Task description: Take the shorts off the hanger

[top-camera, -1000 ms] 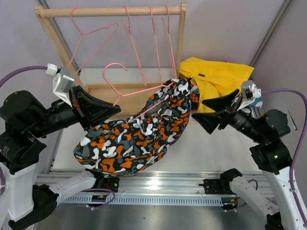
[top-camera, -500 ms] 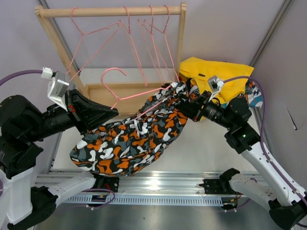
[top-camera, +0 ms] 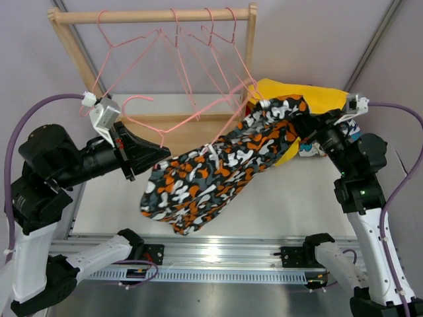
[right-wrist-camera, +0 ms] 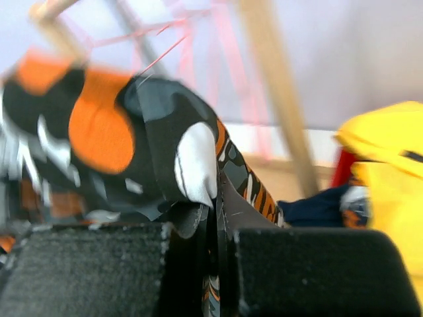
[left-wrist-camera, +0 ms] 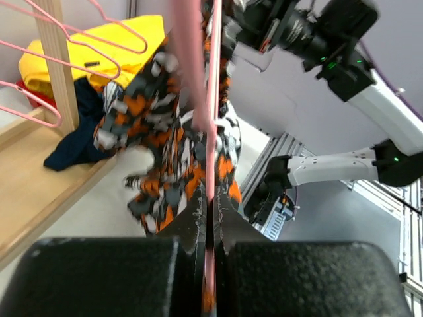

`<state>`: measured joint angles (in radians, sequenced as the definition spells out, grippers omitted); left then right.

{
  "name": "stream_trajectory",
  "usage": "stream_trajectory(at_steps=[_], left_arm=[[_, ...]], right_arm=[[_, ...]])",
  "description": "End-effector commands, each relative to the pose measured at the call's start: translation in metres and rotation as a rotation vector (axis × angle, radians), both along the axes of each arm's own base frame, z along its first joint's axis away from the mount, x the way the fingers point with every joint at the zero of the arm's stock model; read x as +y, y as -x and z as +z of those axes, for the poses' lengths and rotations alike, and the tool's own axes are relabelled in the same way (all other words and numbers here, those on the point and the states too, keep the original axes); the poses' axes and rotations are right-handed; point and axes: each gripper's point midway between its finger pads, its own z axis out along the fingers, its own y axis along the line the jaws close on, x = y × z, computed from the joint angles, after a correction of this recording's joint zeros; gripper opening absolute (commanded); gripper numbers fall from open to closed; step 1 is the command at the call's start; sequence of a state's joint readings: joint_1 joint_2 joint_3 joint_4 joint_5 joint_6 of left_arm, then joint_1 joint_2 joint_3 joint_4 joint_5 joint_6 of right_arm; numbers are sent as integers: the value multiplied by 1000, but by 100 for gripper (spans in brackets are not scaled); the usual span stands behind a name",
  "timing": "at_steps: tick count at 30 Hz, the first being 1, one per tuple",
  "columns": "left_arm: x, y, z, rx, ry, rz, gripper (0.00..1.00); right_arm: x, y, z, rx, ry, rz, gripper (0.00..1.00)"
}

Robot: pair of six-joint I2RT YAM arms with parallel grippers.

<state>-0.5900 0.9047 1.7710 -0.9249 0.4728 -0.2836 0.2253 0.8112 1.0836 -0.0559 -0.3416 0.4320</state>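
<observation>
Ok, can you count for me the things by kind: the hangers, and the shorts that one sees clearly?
Pink hangers: 5 (4 on the wooden rail, 1 in the left gripper)
Shorts in clear view: 3 (camouflage shorts, yellow shorts, navy shorts)
Total: 8

Ahead of me stood a wooden rack, its top bar carrying several pink wire hangers and its flat base board resting on the white surface. An aluminium rail ran along the near edge.
</observation>
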Motion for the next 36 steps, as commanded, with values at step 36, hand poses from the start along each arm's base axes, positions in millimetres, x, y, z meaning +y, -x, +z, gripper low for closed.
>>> stream_trajectory(at_steps=[36], left_arm=[[125, -61, -75, 137, -349, 786, 0]], right_arm=[[-80, -136, 170, -166, 10, -475, 0]])
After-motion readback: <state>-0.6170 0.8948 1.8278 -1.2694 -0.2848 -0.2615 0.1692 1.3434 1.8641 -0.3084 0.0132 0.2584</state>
